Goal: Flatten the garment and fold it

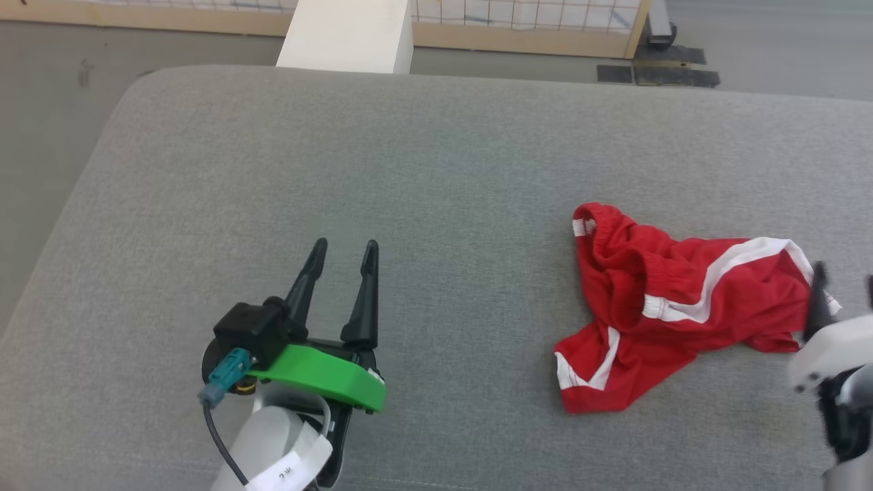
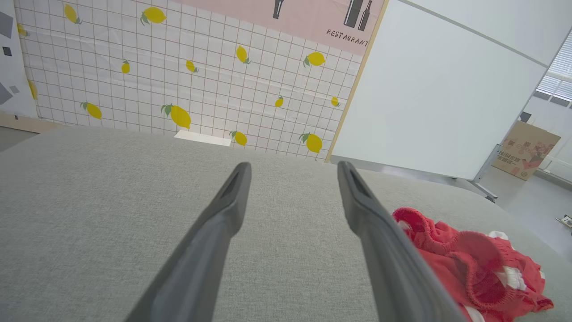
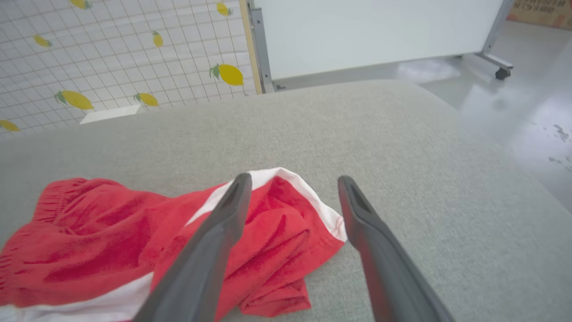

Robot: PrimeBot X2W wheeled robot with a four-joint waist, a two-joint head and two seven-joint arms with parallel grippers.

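The garment (image 1: 682,303), red shorts with white stripes, lies crumpled on the grey cushion (image 1: 436,157) right of centre. Its gathered waistband faces left, and a white-trimmed leg points right. My left gripper (image 1: 344,252) is open over bare cushion well to the left of the shorts, which show at its lower right (image 2: 469,264). At the right edge my right gripper (image 1: 844,283) is open just above the shorts' right leg hem (image 3: 277,237). Its left finger (image 3: 223,228) is over the fabric and its right finger (image 3: 362,223) is over the cushion. Neither gripper holds anything.
The cushion's rounded far edge meets grey floor (image 1: 54,82). A white block (image 1: 348,34) stands behind it, and beyond that a lemon-print grid wall (image 2: 178,76) and a white panel on wheels (image 2: 438,98). A cardboard box (image 2: 527,147) is far right.
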